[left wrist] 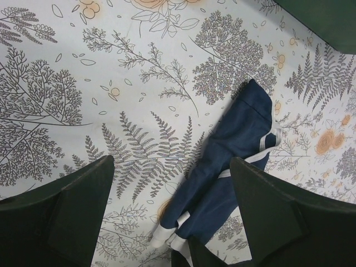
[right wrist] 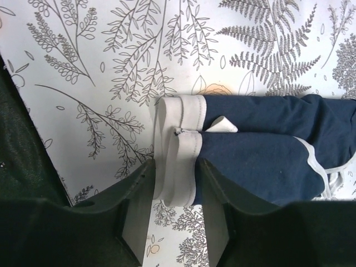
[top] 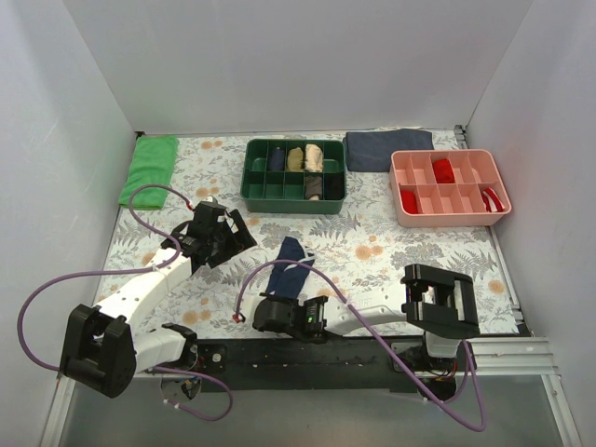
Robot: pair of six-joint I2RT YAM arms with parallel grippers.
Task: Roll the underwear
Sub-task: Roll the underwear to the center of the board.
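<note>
The underwear [top: 288, 261] is navy blue with white piping, folded into a long narrow strip on the floral mat at centre. My right gripper [top: 277, 298] is at its near end. In the right wrist view its fingers [right wrist: 146, 192] close on the folded white waistband [right wrist: 179, 161], and the navy body [right wrist: 261, 161] runs off to the right. My left gripper [top: 244, 233] is open and empty, hovering left of the strip. In the left wrist view the underwear [left wrist: 233, 161] lies between and beyond the wide-apart fingers [left wrist: 89, 206].
A green tray [top: 293, 206] with rolled garments stands at the back centre. A pink tray [top: 454, 219] with red items is at the back right. A dark grey-blue folded cloth [top: 388, 149] and a green cloth [top: 149, 163] lie along the back. White walls enclose the sides.
</note>
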